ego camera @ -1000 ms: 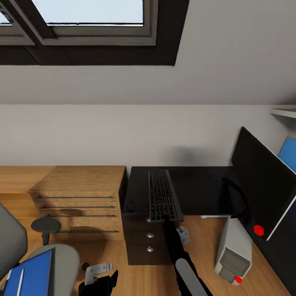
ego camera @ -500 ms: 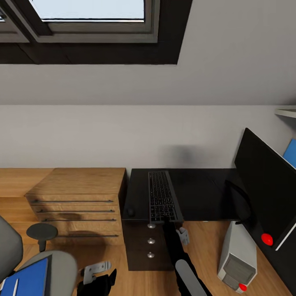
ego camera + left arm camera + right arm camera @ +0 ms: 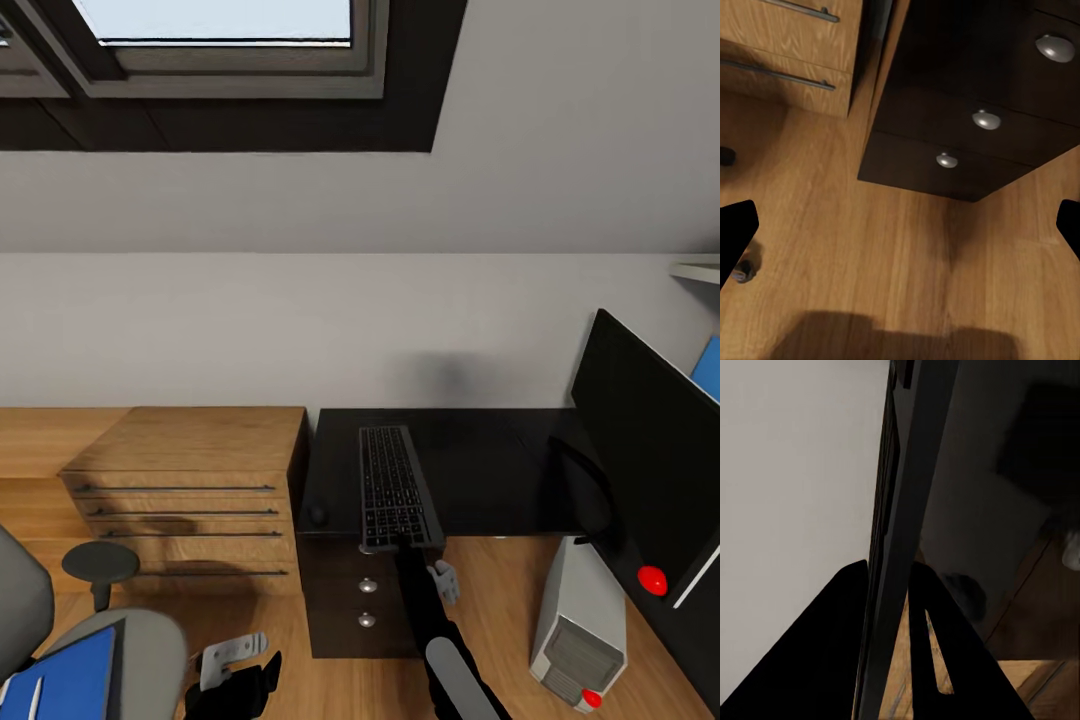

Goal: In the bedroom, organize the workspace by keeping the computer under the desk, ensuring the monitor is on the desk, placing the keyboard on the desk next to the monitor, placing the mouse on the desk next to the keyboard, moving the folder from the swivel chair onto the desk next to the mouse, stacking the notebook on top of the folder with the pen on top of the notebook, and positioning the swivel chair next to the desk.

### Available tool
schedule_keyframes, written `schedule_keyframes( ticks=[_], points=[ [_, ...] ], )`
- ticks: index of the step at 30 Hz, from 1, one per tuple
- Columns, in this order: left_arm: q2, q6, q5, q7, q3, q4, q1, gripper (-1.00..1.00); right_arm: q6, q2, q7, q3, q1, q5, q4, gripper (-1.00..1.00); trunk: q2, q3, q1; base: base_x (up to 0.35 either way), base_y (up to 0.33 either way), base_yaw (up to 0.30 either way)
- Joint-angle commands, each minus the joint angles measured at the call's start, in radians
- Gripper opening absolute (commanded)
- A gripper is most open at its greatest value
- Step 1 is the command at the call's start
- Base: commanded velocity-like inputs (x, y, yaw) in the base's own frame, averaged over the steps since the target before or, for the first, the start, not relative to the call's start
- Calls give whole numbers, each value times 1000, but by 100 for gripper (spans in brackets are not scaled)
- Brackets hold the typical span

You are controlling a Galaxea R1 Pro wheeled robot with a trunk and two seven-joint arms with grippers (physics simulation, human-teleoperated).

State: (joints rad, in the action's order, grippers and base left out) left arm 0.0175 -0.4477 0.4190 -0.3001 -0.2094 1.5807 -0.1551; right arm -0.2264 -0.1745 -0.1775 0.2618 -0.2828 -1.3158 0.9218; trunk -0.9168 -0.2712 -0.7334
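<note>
Right gripper (image 3: 402, 541) clamps the near end of the keyboard (image 3: 393, 487) above the black desk (image 3: 490, 465).

No writing is legible anywhere. From the left: the blue folder (image 3: 70, 676) lies on the grey swivel chair (image 3: 150, 640); the left gripper (image 3: 228, 658) hangs low over the floor, fingers (image 3: 735, 236) spread wide and empty, facing the three-knob drawer unit (image 3: 975, 112). The slim black-keyed keyboard runs lengthwise from the gripper toward the wall, with the small mouse (image 3: 318, 516) just left of it. The computer (image 3: 579, 625) stands below the monitor (image 3: 650, 450).

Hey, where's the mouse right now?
In the head view, the mouse sits on the desk near its front left corner, just left of the keyboard and above the drawer knobs.
</note>
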Motion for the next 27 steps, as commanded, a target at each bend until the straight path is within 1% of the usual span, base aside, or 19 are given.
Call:
schedule_keyframes(
  ticks=[1, 6, 8, 9, 10, 12, 16, 25, 27],
  points=[
    [1, -2, 11, -10, -2, 2, 0, 100, -5, 0, -8, 2, -1, -8, -8, -100, -8, -4, -4, 0, 0, 0],
    [1, -2, 11, -10, -4, 2, 1, 100, -4, 0, -8, 2, -1, -13, -52, -100, -43, -20, -23, 0, 0, 0],
    [1, -2, 11, -10, -5, 2, 0, 100, -4, 0, -8, 2, -1, -29, -53, -100, -57, -26, -31, 0, 0, 0],
    [1, -2, 11, -10, -5, 2, 0, 100, 2, 0, -8, 3, -1, -70, -53, -100, -64, -29, -35, 0, 0, 0],
    [1, -2, 11, -10, -6, 2, 0, 100, 6, 0, -8, 3, -1, -86, -53, -100, -71, -32, -39, 0, 0, 0],
    [1, -2, 11, -10, -7, 2, 0, 100, 8, 0, -8, 4, -1, -96, -54, -100, -85, -39, -46, 0, 0, 0],
    [1, -2, 11, -10, -8, 2, 0, 100, 10, 0, -8, 4, -1, -103, -54, -100, -113, -51, -62, 0, 0, 0],
    [1, -2, 10, -10, -8, 1, 0, 100, 9, 0, -12, 5, -1, -104, -50, -100, -176, -79, -96, 0, 0, 0],
    [1, -3, 10, -10, -8, 1, 0, 100, 9, 0, -26, 5, -1, -103, -49, -100, -190, -86, -104, 0, 0, 0]
  ],
)
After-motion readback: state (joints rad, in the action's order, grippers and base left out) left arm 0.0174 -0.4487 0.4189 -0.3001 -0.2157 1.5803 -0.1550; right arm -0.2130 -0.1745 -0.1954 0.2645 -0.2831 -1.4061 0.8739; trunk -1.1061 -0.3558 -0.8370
